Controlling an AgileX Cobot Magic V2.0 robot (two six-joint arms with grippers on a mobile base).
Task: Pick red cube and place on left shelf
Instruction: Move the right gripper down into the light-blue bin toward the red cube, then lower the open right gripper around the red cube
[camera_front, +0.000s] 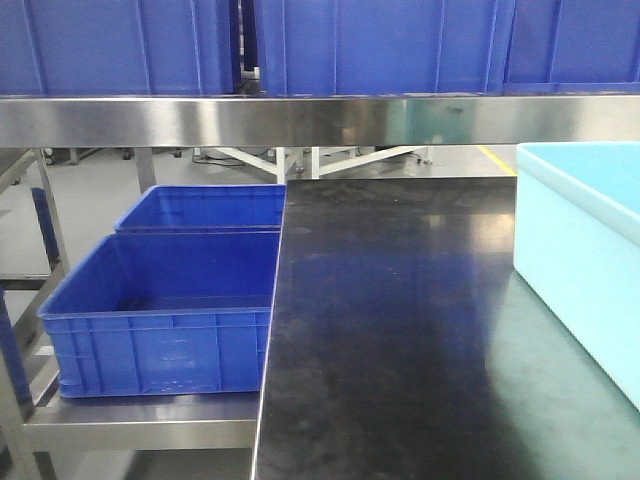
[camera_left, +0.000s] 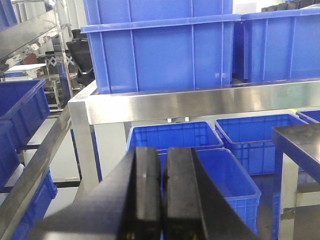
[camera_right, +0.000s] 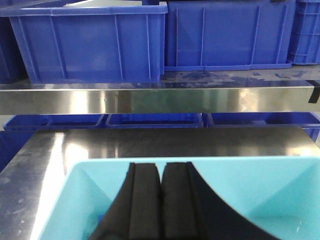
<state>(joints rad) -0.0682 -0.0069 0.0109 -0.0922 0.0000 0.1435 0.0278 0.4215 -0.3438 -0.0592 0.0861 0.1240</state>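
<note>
Finds the shelf (camera_front: 300, 120) just behind the table (camera_front: 400, 330), steel rail running along the table's far edge, with blue crates (camera_front: 380, 45) on the tier above and lower crates (camera_front: 165, 320) beside the table's left edge. Shows a pale bin (camera_front: 590, 250) on the table's right side. Has the left gripper (camera_left: 161, 200) off the table's left corner and the right gripper (camera_right: 160, 200) over the pale bin, both with pads pressed together and holding nothing.
</note>
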